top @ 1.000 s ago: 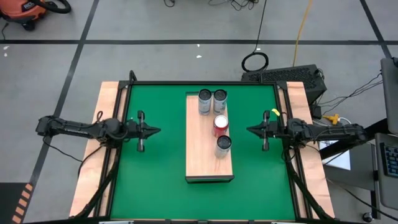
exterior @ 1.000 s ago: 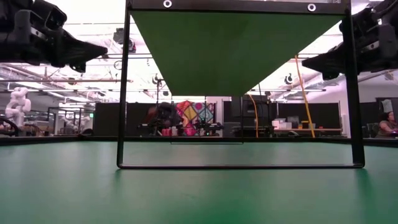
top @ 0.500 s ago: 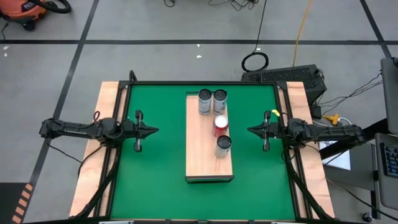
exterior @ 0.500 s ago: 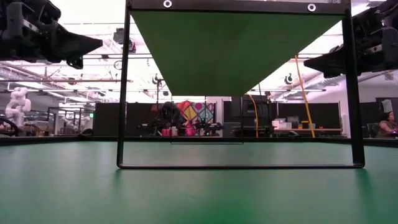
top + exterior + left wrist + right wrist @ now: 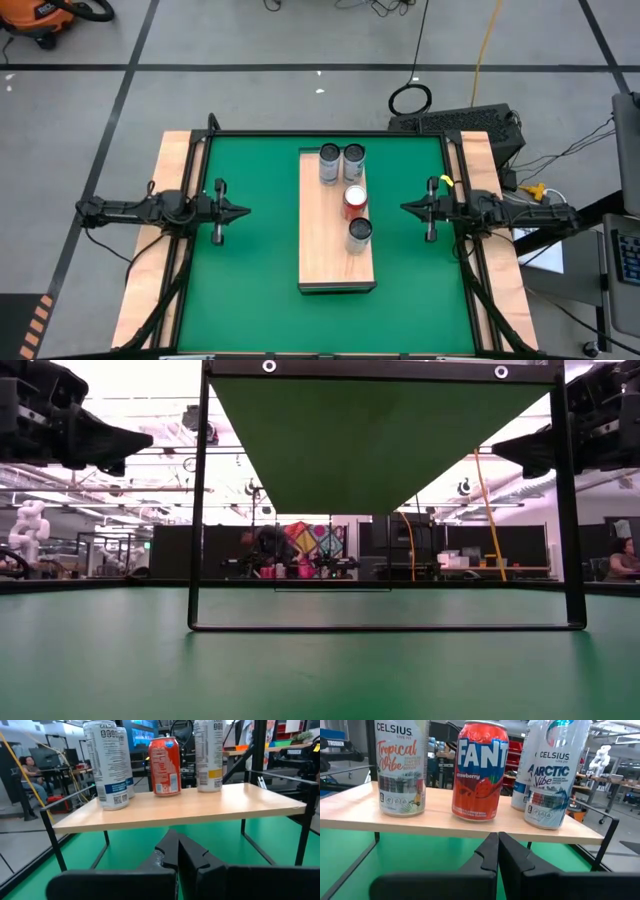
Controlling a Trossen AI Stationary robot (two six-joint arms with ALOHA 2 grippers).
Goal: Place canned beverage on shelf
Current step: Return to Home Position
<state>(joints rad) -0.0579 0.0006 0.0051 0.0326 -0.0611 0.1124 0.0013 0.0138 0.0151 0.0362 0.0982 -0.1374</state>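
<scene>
The shelf [image 5: 336, 255] is a long light-wood board on dark legs in the middle of the green table. Several cans stand upright on it: two white ones [image 5: 341, 160] at its far end, a red can [image 5: 355, 200] and another white can [image 5: 359, 232] nearer. My left gripper [image 5: 248, 211] hovers shut by the table's left edge and points level at the shelf; the left wrist view shows it [image 5: 177, 847] below the board. My right gripper [image 5: 402, 208] hovers shut by the right edge, also facing the shelf [image 5: 497, 845]. Neither holds anything.
The shelf's black frame legs [image 5: 198, 500] stand on the green tabletop [image 5: 250, 290]. Bare wooden strips [image 5: 150, 260] run along the table's left and right sides. Bare board lies at the shelf's near end. People and equipment show in the room beyond.
My left gripper has drawn back a little toward the table's left edge while its arm folded in behind it. It stays shut and level. The cans and the shelf have kept still.
</scene>
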